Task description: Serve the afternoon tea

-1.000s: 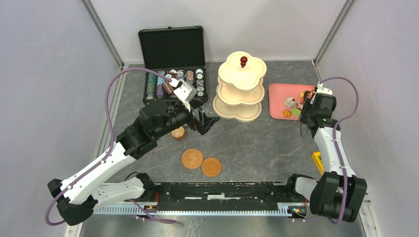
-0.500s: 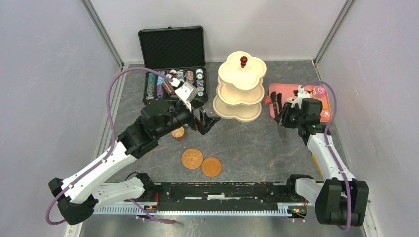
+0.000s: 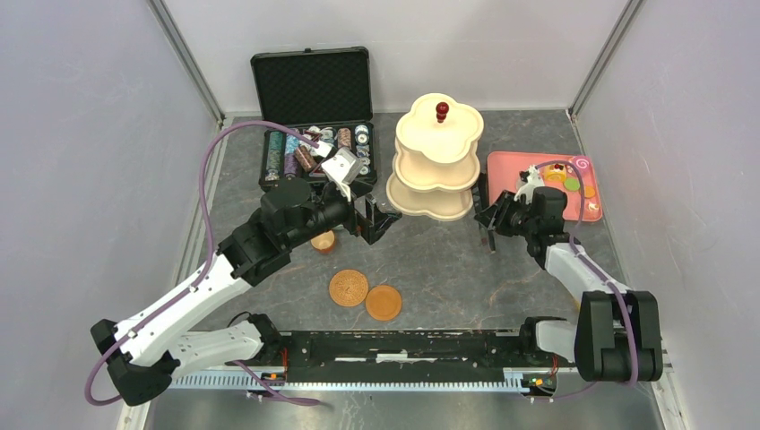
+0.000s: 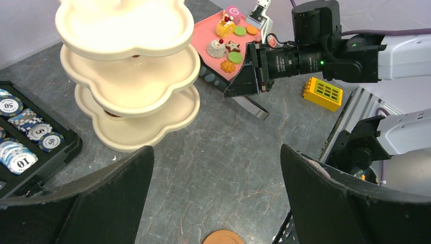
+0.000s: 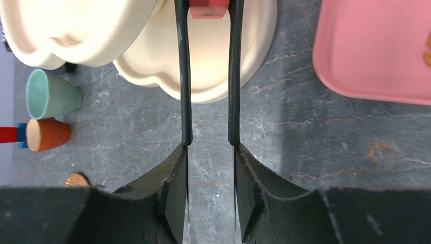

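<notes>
Right wrist view: a small red pastry (image 5: 208,9) was seen pinched at the tips of the black tongs held in the right gripper (image 3: 485,216). The lowest tier of the three-tier stand (image 5: 203,76) lay at twelve o'clock, just beneath and ahead, and the fingers were pointed straight at it. The pastry's long axis could not be told. The right arm was judged the nearer. The left gripper (image 3: 374,220), spread wide and empty, was held at the stand's eight o'clock. The tier was seen bare and smooth, though headroom under the middle tier was judged tight.
</notes>
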### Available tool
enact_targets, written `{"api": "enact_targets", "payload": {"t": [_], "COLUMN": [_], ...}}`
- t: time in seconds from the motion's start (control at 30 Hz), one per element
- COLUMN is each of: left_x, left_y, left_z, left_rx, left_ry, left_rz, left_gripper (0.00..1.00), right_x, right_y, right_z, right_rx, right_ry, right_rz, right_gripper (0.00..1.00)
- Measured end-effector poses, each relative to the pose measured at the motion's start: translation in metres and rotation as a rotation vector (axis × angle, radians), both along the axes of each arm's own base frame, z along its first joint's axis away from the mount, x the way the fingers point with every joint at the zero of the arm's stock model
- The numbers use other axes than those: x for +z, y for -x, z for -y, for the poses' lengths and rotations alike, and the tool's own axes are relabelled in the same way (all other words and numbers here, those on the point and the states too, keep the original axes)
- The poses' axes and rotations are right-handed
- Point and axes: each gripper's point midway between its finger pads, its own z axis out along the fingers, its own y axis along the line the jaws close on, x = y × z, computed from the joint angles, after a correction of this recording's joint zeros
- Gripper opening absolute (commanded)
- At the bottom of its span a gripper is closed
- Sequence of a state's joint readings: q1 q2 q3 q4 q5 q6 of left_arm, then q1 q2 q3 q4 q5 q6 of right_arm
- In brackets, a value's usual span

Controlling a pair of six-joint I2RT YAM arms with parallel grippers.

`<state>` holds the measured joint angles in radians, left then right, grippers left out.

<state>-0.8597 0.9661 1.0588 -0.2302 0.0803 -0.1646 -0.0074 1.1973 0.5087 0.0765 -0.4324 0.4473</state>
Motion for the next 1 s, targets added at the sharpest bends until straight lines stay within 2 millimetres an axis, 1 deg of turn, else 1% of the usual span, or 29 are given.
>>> {"api": "enact_targets", "payload": {"t": [0.33, 0.77, 0.87, 1.0], "left_x": [-0.003, -0.003, -0.003, -0.003], "left_y": [-0.001, -0.001, -0.001, -0.001], "left_z": [0.001, 0.001, 0.001, 0.002], "left_rx": [0.0, 0.0, 0.0, 0.0], "left_ry": [-0.007, -0.007, -0.007, -0.008], "left_rz": [-0.006, -0.006, -0.006, -0.006], "left_gripper": [1.0, 1.0, 1.0, 1.0], "right_x": [-0.014, -0.03, -0.029, -0.022], "right_y": [-0.012, -0.032, -0.043, -0.055], "right_z": [-0.008, -0.01, -0.011, -0.014], "right_rx": [-0.035, -0.073, -0.07, -0.052], "right_ry": [-0.106, -0.177, -0.187, -0.194], "right_rz": [-0.015, -0.033, -0.027, -0.002], "right_gripper": [0.0, 0.0, 0.0, 0.0]}}
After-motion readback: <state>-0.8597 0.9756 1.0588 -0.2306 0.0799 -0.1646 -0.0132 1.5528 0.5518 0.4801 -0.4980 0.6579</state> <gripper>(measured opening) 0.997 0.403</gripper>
